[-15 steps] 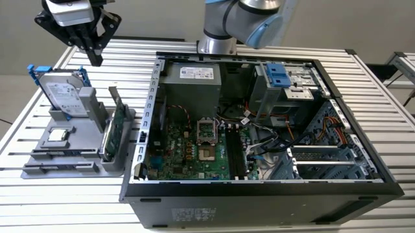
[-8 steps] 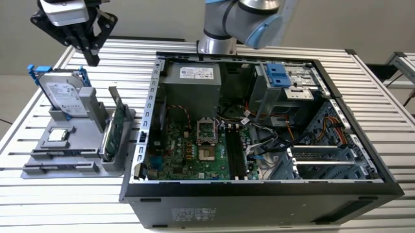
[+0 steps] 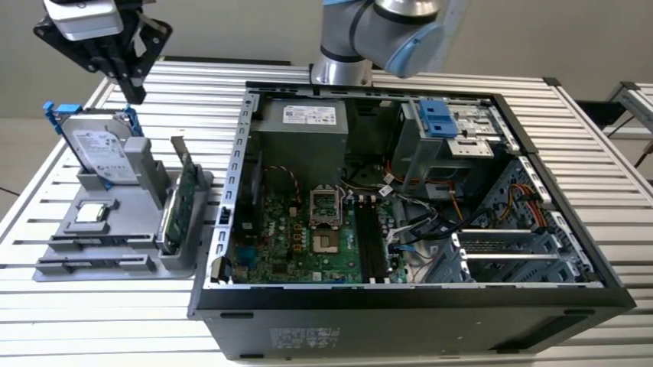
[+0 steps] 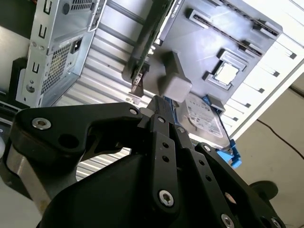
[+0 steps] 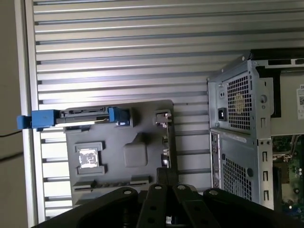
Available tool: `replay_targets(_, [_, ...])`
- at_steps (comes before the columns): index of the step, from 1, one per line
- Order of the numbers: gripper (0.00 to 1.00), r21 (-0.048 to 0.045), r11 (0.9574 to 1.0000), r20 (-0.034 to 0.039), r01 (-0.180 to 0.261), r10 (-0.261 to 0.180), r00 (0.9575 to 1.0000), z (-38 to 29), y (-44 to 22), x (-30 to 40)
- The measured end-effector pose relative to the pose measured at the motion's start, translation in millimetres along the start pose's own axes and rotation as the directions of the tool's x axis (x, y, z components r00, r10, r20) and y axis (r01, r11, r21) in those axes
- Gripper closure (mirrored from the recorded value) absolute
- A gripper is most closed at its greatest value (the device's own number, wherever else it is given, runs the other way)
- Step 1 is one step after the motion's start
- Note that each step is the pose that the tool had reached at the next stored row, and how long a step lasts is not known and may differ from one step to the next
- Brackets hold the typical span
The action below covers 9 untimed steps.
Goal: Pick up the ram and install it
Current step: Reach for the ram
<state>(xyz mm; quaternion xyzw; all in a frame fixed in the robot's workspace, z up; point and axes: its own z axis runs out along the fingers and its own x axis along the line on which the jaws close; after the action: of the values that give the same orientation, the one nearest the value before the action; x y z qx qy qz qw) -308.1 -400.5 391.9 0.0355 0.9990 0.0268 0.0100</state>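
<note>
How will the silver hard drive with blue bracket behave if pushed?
The silver hard drive has a metal body, so it is probably stiff and heavy for its size. It stands on edge in the grey holder, so it may tip.

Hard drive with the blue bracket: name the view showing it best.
Exterior view: the hard drive stands upright, labelled face showing. The first wrist view shows it edge-on; the second wrist view has it partly behind the jaws.

Black gripper point(image 3: 134, 92) hangs high at the exterior view's left, pointing straight down; fingers pressed together, empty; silver arm point(image 3: 383, 30) stands upper centre.
</note>
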Motion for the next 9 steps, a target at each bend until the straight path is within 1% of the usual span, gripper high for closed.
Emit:
replay_targets(6, [1.0, -0.0006, 1.0, 0.0001, 0.0, 0.0, 1.0, -0.3, -1.1, 13.2])
replay_targets(9, [1.0, -0.0006, 1.0, 0.0, 0.0, 0.0, 1.0, -0.4, -1.5, 18.7])
